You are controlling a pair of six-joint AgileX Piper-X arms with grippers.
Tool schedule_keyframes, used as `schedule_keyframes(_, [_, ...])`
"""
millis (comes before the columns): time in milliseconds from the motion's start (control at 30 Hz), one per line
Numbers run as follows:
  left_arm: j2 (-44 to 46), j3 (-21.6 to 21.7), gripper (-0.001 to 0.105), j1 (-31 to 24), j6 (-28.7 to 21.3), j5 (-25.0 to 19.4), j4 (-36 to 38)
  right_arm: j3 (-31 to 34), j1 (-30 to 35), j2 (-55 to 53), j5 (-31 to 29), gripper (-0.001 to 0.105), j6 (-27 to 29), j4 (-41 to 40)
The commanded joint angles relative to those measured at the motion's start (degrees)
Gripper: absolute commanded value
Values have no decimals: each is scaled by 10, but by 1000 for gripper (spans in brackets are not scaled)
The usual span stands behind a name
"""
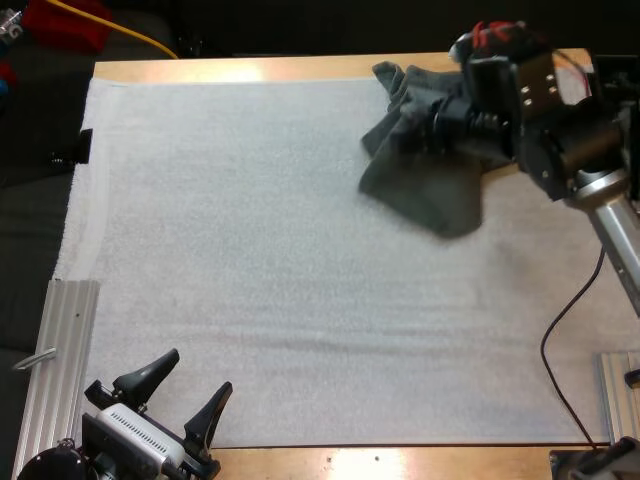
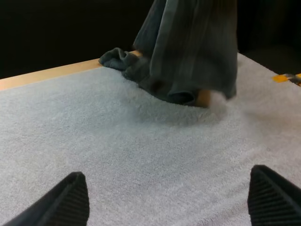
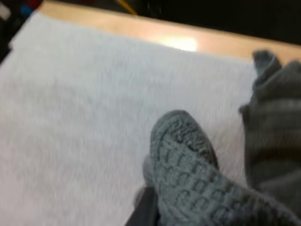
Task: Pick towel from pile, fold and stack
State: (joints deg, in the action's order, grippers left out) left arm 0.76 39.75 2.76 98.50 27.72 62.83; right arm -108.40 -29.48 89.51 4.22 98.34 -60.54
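The right gripper (image 1: 440, 128), fingers largely buried in cloth, clamped the dark grey-green towel (image 1: 430, 190), which hung over the far right of the mat (image 1: 250, 250). The left gripper (image 1: 198, 372) rested at the near edge, fingers apart.

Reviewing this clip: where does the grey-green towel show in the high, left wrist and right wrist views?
High view: the towel hangs from the right gripper at the far right of the mat.
Left wrist view: the towel hangs beyond the left gripper, jaws open.
Right wrist view: the towel bunches over the right gripper's jaws.
Shared landmark: the wooden far edge of the table.
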Motion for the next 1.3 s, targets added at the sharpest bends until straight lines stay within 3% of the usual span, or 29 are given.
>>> schedule_keyframes(0, [72,3,68,2,5,4,-6,-8,-9,-7,-6,1,10,-12])
schedule_keyframes(167, [72,3,68,2,5,4,-6,-8,-56,-7,-15,1,10,-37])
schedule_keyframes(467, [72,3,68,2,5,4,-6,9,-144,-2,-92,1,7,-66])
schedule_keyframes(967, [72,3,68,2,5,4,-6,158,-227,5,-90,1,-48,16])
schedule_keyframes(1067, [72,3,68,2,5,4,-6,174,-227,5,-67,10,-48,25])
schedule_keyframes(1167, [72,3,68,2,5,4,-6,178,-227,5,-28,30,-48,25])
schedule_keyframes(1233, [72,3,68,2,5,4,-6,178,-227,5,-12,52,-48,29])
schedule_keyframes(1267, [72,3,68,2,5,4,-6,178,-227,5,-8,58,-48,32])
